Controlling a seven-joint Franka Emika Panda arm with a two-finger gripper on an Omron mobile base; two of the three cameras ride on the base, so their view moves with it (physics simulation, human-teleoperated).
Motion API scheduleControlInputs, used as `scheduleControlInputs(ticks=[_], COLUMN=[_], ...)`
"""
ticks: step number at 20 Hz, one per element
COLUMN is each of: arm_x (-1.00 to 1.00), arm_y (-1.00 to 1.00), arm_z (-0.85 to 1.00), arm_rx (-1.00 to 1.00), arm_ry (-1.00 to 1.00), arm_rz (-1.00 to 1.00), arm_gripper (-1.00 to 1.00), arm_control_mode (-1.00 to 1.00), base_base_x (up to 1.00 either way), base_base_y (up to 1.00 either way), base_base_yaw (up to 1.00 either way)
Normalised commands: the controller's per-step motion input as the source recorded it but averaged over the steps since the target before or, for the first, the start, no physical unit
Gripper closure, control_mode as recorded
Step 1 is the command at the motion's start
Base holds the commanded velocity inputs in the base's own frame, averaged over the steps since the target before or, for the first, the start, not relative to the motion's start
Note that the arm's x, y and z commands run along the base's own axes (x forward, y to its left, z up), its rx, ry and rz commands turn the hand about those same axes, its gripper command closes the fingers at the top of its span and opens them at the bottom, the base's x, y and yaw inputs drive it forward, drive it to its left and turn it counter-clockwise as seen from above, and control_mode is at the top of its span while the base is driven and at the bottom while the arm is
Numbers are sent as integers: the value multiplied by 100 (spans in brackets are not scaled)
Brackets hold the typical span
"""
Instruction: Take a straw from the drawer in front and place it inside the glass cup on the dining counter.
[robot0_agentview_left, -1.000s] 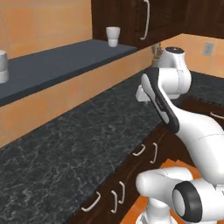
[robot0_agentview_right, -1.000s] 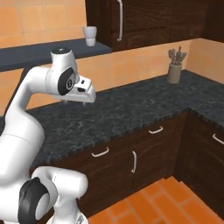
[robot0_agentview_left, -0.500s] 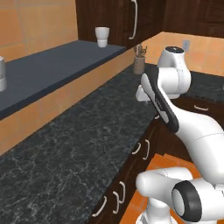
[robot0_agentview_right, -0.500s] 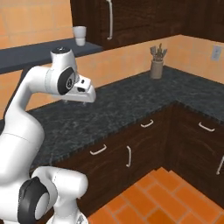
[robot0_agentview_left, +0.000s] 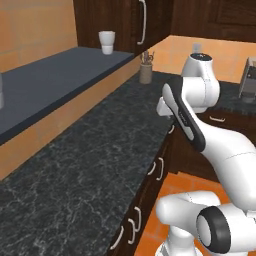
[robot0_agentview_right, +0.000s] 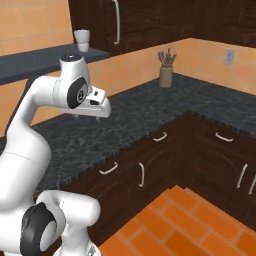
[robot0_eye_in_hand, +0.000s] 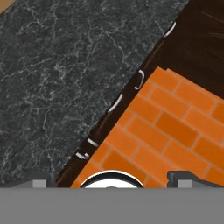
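Gripper (robot0_eye_in_hand: 112, 178) jaws wide apart — nothing held, hovering above black counter (robot0_eye_in_hand: 57, 70) edge.

A black speckled counter (robot0_agentview_left: 100, 150) carries a utensil holder (robot0_agentview_left: 146, 72) near the corner.

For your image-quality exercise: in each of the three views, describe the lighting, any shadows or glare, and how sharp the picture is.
Left base view: flat, even light, no glare on the black speckled stone counter; the white cup looks soft. Right base view: the white robot arm is softly shaded, and the tan utensil holder is slightly blurred. Hand view: the orange brick floor is evenly lit and the edges are soft.
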Motion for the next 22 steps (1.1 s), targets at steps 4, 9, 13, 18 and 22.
scheduleControlInputs(ticks=[4,9,13,18,22], arm_x=[0,23,3,-1,28], arm_y=[0,-6,-94,-97,-21], arm_z=[0,-41,-100,-97,-66], arm_rx=[0,4,47,63,42], arm_ry=[0,0,-6,-2,0], arm_rz=[0,-8,0,0,0], arm_gripper=[-100,-100,-100,-100,-100], arm_control_mode=[100,-100,-100,-100,-100], base_base_x=[30,7,0,0,0], base_base_y=[42,8,0,0,0], base_base_yaw=[-21,-4,0,0,0])
